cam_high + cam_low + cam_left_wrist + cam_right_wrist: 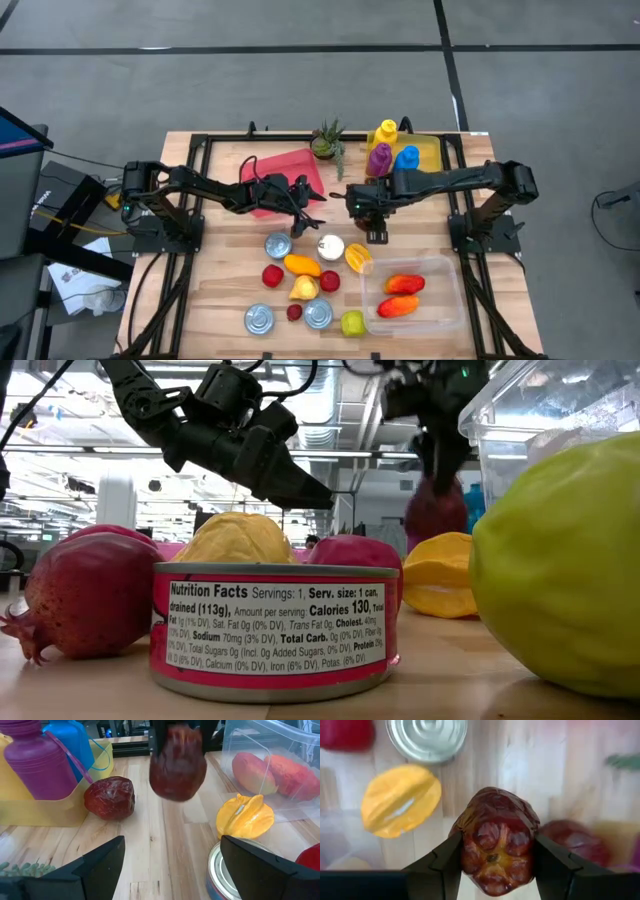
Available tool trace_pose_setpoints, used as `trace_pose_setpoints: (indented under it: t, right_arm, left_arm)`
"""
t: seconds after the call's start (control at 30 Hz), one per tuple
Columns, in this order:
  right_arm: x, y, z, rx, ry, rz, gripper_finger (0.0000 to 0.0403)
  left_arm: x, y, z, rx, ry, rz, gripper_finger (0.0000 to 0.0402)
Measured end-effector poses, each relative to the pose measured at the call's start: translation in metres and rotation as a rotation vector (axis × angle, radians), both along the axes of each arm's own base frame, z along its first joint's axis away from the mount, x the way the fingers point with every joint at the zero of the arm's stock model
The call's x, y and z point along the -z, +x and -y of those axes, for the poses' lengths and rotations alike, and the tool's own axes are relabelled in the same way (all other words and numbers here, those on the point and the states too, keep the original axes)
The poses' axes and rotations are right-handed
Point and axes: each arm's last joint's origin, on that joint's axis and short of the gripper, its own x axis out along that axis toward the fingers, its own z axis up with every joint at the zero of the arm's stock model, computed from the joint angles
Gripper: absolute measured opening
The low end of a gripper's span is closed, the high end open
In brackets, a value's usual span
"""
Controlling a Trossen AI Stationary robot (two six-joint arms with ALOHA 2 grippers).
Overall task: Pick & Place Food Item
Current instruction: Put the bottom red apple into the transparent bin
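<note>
The right gripper (497, 857) clamps a dark red wrinkled fruit (497, 840), lifted above the wooden table (220, 285) near centre. A yellow starfruit (400, 800) and silver can (427, 737) lie toward six o'clock. A second dark red fruit (110, 797) sits beside the yellow tray (47, 810). The left gripper (170, 865) hovers wide apart, empty, just left of the right gripper.

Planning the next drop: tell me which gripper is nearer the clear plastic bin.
Right. The right gripper, shut on a dark red fruit, hangs just beyond the clear bin's far-left corner; the left gripper, open, hovers farther left.

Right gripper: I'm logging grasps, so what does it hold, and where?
The right gripper holds a dark red wrinkled fruit, pinched across its two opposite sides.
</note>
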Motion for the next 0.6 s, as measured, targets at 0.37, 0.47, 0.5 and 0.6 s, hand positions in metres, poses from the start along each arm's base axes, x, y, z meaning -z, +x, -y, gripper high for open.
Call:
trace_pose_setpoints:
  t: [0.37, 0.47, 0.5, 0.6]
  right_arm:
    - [-0.05, 0.013, -0.009, -0.058, -0.025, 0.22, 0.0182]
    - [-0.051, 0.014, -0.017, -0.09, -0.026, 0.266, 0.0182]
    - [-0.053, 0.015, -0.02, -0.098, -0.024, 0.288, 0.0182]
    - [-0.063, 0.015, -0.03, -0.126, -0.018, 0.378, 0.0182]
  left_arm:
    - [0.0, 0.0, 0.0, 0.0, 0.0, -0.002, 0.032]
    - [0.001, 0.0, 0.0, 0.0, -0.001, -0.008, 0.032]
    - [0.001, 0.0, 0.0, 0.0, -0.001, -0.008, 0.032]
    - [0.001, 0.0, 0.0, 0.0, -0.002, -0.01, 0.032]
